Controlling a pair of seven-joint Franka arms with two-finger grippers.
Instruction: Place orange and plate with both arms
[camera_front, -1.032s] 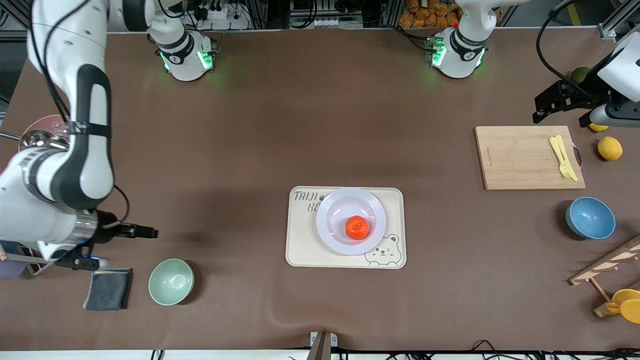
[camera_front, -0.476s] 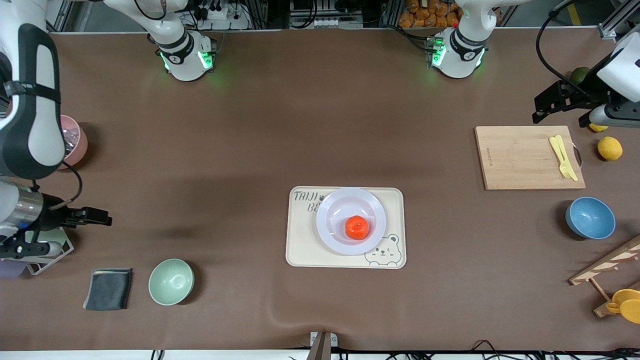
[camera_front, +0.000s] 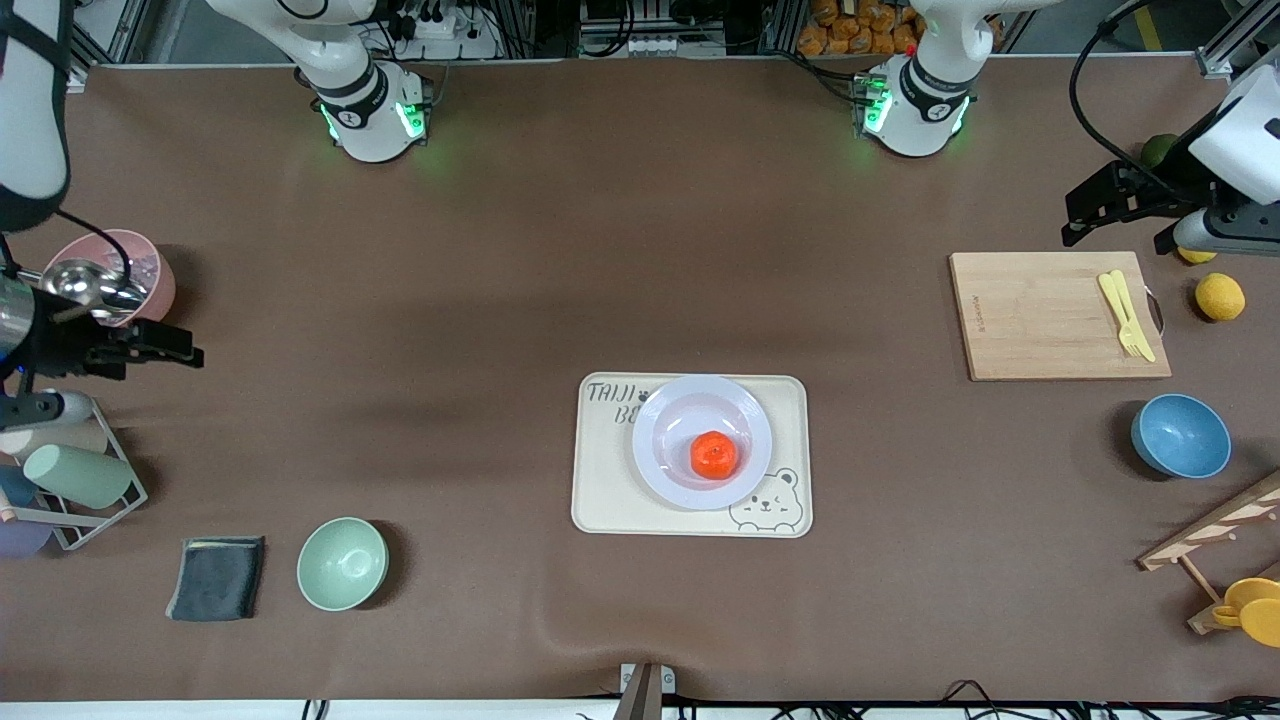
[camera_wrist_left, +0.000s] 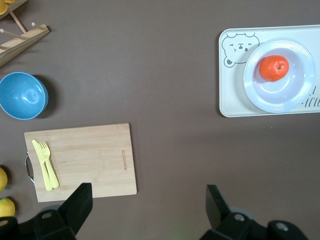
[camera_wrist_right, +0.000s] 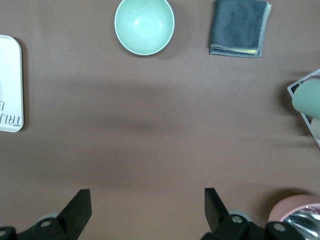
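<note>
Claws: left (camera_front: 1112, 218) open over board (camera_front: 1058, 315) | right (camera_front: 150, 350) open by pink cup (camera_front: 150, 275) | orange (camera_front: 714, 455) on plate (camera_front: 660, 470)

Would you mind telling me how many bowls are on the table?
3: a green bowl beside the grey cloth, a blue bowl near the cutting board, and a pink bowl holding a metal ladle.

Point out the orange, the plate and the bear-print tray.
orange (camera_front: 714, 455): front view, middle of the fruit's top.
plate (camera_front: 665, 473): front view, bare white rim toward the right arm's end.
bear-print tray (camera_front: 767, 500): front view, printed bear corner nearest the camera.
</note>
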